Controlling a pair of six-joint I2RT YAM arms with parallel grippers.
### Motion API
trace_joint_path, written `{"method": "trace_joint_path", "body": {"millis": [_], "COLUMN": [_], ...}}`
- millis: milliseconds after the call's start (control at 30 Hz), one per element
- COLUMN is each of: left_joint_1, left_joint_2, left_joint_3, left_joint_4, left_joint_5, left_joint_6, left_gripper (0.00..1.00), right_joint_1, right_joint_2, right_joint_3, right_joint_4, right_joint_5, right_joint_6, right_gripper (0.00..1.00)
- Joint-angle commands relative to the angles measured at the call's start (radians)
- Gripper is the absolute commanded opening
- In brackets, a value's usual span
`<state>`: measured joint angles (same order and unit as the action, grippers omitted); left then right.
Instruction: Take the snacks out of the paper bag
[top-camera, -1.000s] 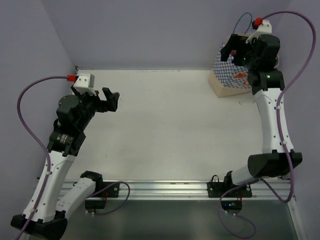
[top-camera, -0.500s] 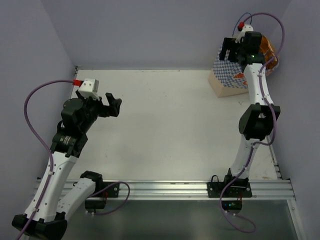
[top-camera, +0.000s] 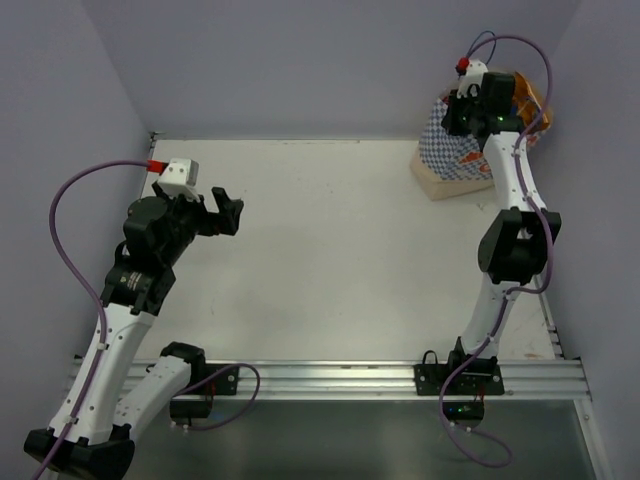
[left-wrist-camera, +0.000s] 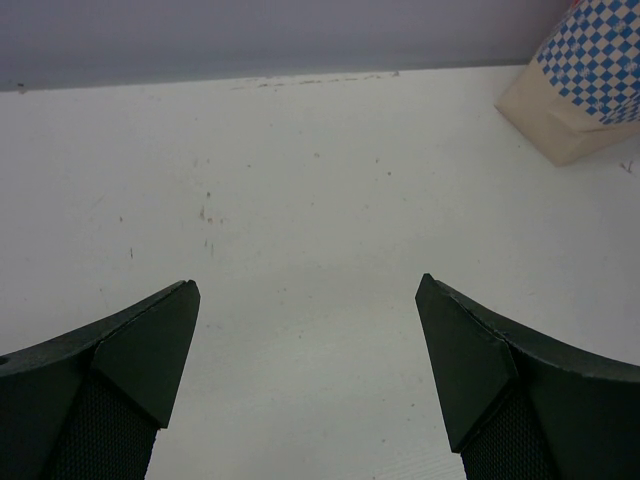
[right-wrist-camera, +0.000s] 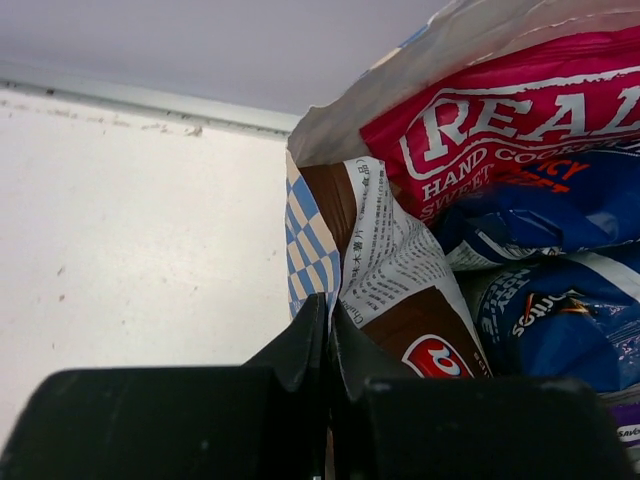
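White worktop (top-camera: 330, 250) with faint dark specks and scuffs (left-wrist-camera: 205, 215), plain lavender walls (top-camera: 300, 60) on three sides, pale seam where back wall meets worktop, aluminium rail (top-camera: 330, 380) along near edge, grey floor (top-camera: 330, 440) below.

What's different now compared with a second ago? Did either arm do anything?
The right arm reached down in the far corner. The right tool now sits in the paper bag mouth, shut, apparently pinching its rim, and the bag slid slightly left. The left tool drifted a little right, staying open and empty. The packets stayed inside.
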<state>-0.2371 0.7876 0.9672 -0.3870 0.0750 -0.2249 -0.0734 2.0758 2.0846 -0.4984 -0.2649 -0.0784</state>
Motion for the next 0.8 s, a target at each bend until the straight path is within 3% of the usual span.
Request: {"method": "trace_joint_path", "body": {"millis": [0,300,433,500,567,600,733,767], "left_joint_1": [-0.005,-0.005,-0.005,-0.007,-0.005,-0.007,-0.007,-0.005], "left_joint_2": [0.002,0.035,0.047,0.053,0.055,0.055,0.062,0.065], "left_joint_3": [0.008,0.036,0.051,0.067,0.077,0.08,0.087,0.091], "left_joint_4": [0.002,0.013,0.017,0.017,0.016,0.016,0.017,0.016], "left_joint_5": [0.009,0.012,0.028,0.037,0.042,0.043,0.062,0.068], "left_joint_6": [0.012,0.035,0.025,0.019,0.016,0.007,-0.011,-0.016], "left_gripper": [1.0,1.0,1.0,1.0,1.0,1.0,1.0,1.0], "right_joint_1": [0.104,0.389,0.454,0.5,0.527,0.529,0.529,0.528], "right_joint_2": [-0.16,-0.434,-0.569,-0.675,-0.764,-0.854,-1.058,-1.092], "right_joint_3": [-0.073,-0.449,-0.624,-0.691,-0.782,-0.805,-0.856,-0.853], "right_joint_4": [-0.069,-0.176,-0.183,-0.174,-0.137,-0.125,-0.095,-0.094], "right_joint_5": [-0.112,-0.126,-0.111,-0.064,-0.042,-0.028,0.061,0.096], "right_joint_6": [-0.092,-0.15,-0.127,-0.098,-0.068,-0.019,0.104,0.126], "right_gripper": [0.0,0.0,0.0,0.06,0.18,0.37,0.75,0.92]}}
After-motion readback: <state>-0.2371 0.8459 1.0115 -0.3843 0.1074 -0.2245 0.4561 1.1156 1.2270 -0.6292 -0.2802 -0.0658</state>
